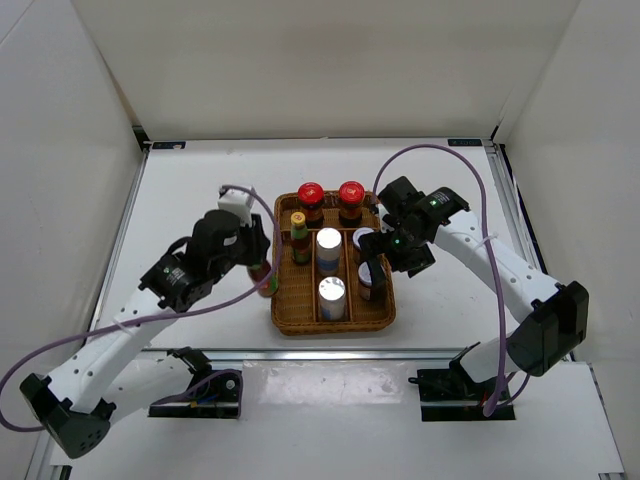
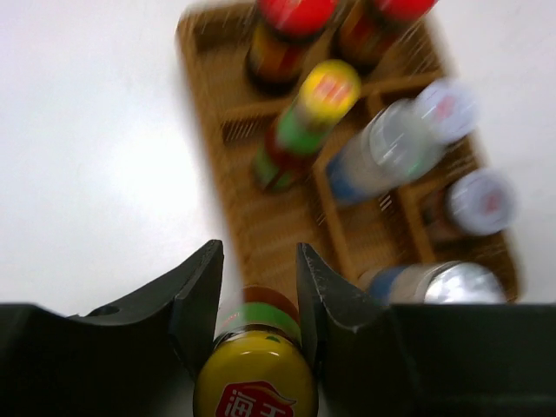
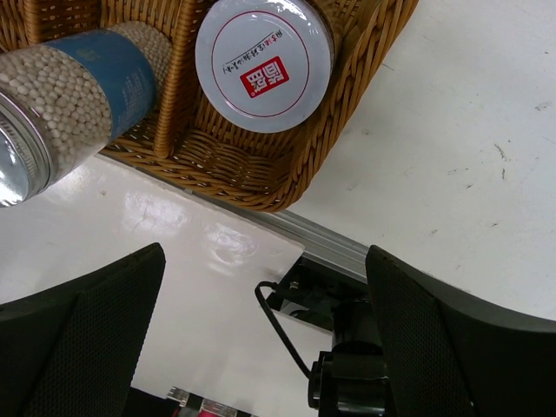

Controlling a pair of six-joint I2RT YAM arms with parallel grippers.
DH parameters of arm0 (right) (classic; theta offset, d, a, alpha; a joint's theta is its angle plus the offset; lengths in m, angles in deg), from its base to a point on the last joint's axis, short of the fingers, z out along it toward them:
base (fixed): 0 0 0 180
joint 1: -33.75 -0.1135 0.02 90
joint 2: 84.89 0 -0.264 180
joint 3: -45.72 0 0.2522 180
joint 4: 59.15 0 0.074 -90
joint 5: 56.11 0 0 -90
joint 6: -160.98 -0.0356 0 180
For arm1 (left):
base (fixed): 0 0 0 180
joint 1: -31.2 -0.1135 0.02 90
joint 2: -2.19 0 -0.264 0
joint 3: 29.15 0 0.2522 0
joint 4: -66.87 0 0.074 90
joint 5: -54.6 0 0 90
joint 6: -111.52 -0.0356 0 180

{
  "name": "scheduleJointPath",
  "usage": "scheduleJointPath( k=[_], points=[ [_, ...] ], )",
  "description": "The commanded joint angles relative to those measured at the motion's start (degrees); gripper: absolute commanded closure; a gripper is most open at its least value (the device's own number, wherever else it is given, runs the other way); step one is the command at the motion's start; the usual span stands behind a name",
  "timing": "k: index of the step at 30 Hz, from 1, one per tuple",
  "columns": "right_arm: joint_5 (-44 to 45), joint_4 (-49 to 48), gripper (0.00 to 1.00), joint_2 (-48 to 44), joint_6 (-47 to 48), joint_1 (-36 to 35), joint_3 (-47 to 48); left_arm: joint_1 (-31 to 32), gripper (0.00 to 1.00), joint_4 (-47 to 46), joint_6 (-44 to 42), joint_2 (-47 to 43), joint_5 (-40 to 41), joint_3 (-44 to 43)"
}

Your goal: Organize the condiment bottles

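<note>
While the left claw (image 2: 256, 265) grips a slim yellow-capped bottle (image 2: 254, 382) by the neck, it holds it just outside the tray (image 1: 330, 326) at 8 o'clock. This is probably to line it up with the free slot beside its twin (image 1: 299, 238) at 10 o'clock. The right claw (image 3: 265, 295) hangs at 3 o'clock, spread wide and holding nothing, likely keeping clear.
</note>
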Motion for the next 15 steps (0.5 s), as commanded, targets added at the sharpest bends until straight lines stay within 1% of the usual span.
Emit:
scheduleJointPath(
  k=[1,5,8,9,10,12,15],
  points=[
    [-0.63,-0.57,0.00,0.10,0.28,0.17,0.05,1.55,0.89,-8.64,-1.97,1.46,1.05,-8.75],
    [-1.15,-0.57,0.00,0.10,0.28,0.17,0.05,2.08,0.89,-11.36,-1.88,4.46,-0.17,-8.85],
    [-1.15,-0.57,0.00,0.10,0.28,0.17,0.05,3.22,0.89,-14.34,-0.38,6.30,-0.18,-6.05],
    [-1.15,-0.57,0.00,0.10,0.28,0.17,-0.47,4.01,0.89,-15.66,0.22,6.92,-0.18,-3.69],
    [-0.37,-0.05,0.00,-0.43,0.28,0.17,-0.48,4.54,0.89,-16.72,0.84,6.92,1.39,-2.53],
    [0.16,-0.04,0.00,-0.43,0.28,0.17,-0.48,5.24,0.89,-18.92,0.85,7.70,2.02,-0.16],
    [0.69,-0.04,0.00,-1.48,0.28,0.17,-0.48,6.38,0.89,-21.91,0.85,9.64,3.33,1.08]
  ],
)
